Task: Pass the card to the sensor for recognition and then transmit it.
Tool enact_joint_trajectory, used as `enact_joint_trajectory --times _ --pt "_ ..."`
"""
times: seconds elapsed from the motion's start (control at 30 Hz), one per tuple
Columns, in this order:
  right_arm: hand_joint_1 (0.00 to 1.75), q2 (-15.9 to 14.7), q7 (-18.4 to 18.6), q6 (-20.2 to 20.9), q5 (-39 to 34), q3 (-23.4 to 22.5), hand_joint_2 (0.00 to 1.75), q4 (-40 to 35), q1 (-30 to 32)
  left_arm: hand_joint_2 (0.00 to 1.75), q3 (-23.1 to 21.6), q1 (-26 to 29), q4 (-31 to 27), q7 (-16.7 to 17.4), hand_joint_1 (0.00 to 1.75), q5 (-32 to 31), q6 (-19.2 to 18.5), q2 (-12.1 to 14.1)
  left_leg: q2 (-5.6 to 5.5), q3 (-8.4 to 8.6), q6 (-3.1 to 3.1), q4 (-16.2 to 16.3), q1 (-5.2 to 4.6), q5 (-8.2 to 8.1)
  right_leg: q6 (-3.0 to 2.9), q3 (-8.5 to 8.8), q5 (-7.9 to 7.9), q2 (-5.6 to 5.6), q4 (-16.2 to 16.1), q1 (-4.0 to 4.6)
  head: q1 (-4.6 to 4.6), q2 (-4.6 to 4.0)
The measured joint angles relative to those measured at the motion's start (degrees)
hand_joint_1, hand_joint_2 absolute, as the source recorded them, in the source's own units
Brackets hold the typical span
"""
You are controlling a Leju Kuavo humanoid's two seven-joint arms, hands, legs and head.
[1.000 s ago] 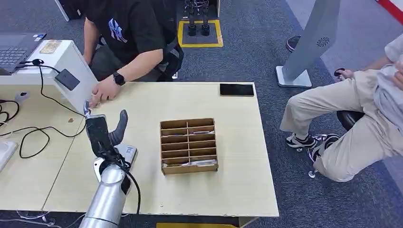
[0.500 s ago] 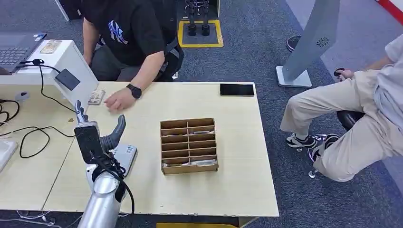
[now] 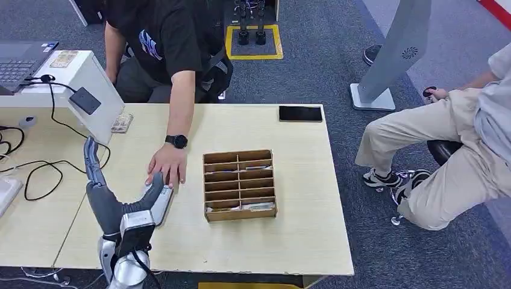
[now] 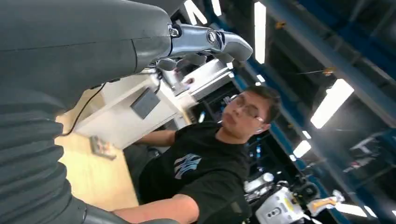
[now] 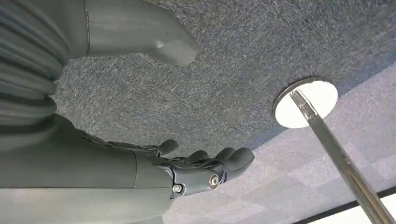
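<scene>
The left robot hand (image 3: pixel 111 201) is hanging open over the desk (image 3: pixel 289 235), holding nothing. It should be staying open, avoiding the person's hand (image 3: pixel 166 165).

floor: grey-blue carpet (image 3: pixel 325 72), yellow-taped square (image 3: pixel 253 42) far side | furn: pale wood worktop (image 3: pixel 301 229), white raised stand (image 3: pixel 72 78) at its left end | grey panel on flat base (image 3: pixel 395 54) to the right | light: long ceiling strip lamps (image 4: pixel 329 102), bright

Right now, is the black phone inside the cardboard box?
No, the black phone lies flat on the table near its far edge, apart from the cardboard box.
</scene>
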Motion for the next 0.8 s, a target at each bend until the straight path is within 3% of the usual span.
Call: enact_joint_trajectory --times 0.2,0.27,0.3,0.33,0.37,0.47,0.6,0.8 --pt "0.0 0.0 0.0 0.0 -0.28 -0.02 1.75 -0.07 0.0 1.75 -0.02 0.88 -0.67 -1.36 0.0 -1.14 0.0 -0.13 0.0 0.0 0.0 0.0 0.0 0.0 0.0 0.01 0.0 0.0 0.0 0.0 0.02 0.0" --pt "0.0 0.0 0.0 0.0 -0.44 -0.15 1.75 -0.07 0.01 1.75 -0.76 3.5 -2.59 -4.07 0.0 -4.96 0.02 -0.19 0.01 0.01 0.0 0.0 0.0 0.0 0.0 0.0 0.0 0.01 0.0 0.0 -0.02 0.0" --pt "0.0 0.0 0.0 0.0 -0.06 -0.28 1.75 -0.07 0.0 1.75 -2.56 5.8 -4.7 -3.77 0.0 -13.47 0.0 -0.06 -0.01 0.01 0.0 0.0 0.01 0.0 0.0 0.01 0.0 -0.04 0.0 0.0 0.0 0.0" --pt "0.0 0.0 0.0 0.0 0.79 -0.31 1.75 -0.04 -0.01 1.75 -4.53 6.13 -6.07 0.84 0.0 -27.6 0.02 0.66 -0.01 0.03 0.0 0.0 0.01 0.01 0.0 0.03 0.01 -0.03 0.01 0.0 0.0 0.0" --pt "0.0 0.0 0.0 0.0 1.6 -0.33 1.75 -0.02 0.0 1.75 -8.09 4.99 -6.53 15.5 0.0 -44.09 0.02 3.33 -0.01 0.05 -0.02 0.0 0.01 0.04 -0.01 0.01 0.01 -0.04 0.01 0.0 0.0 0.0" --pt "0.0 0.02 0.0 0.0 1.82 -0.37 1.75 -0.02 0.0 1.75 -13.69 2.09 -5.15 25.2 0.0 -48.17 0.02 6.3 -0.02 0.05 -0.02 0.0 0.01 0.04 -0.01 0.03 0.01 -0.05 0.01 0.01 -0.02 0.0" --pt "0.0 0.02 0.0 0.0 2.71 -0.37 1.75 -0.02 0.02 1.75 -21.32 -1.52 -1.53 30.3 0.0 -49.76 -1.83 8.89 0.0 0.04 -0.02 0.0 0.01 0.04 -0.02 0.02 0.03 -0.01 0.01 0.0 -0.02 0.0" --pt "0.0 0.02 0.0 0.0 2.84 -0.46 1.75 0.0 0.04 1.75 -27.32 -4.31 2.41 31.63 0.0 -49.81 -3.85 10.56 0.0 0.02 -0.01 0.01 -0.03 0.03 -0.01 -0.02 0.02 -0.01 0.0 -0.03 0.0 0.0"
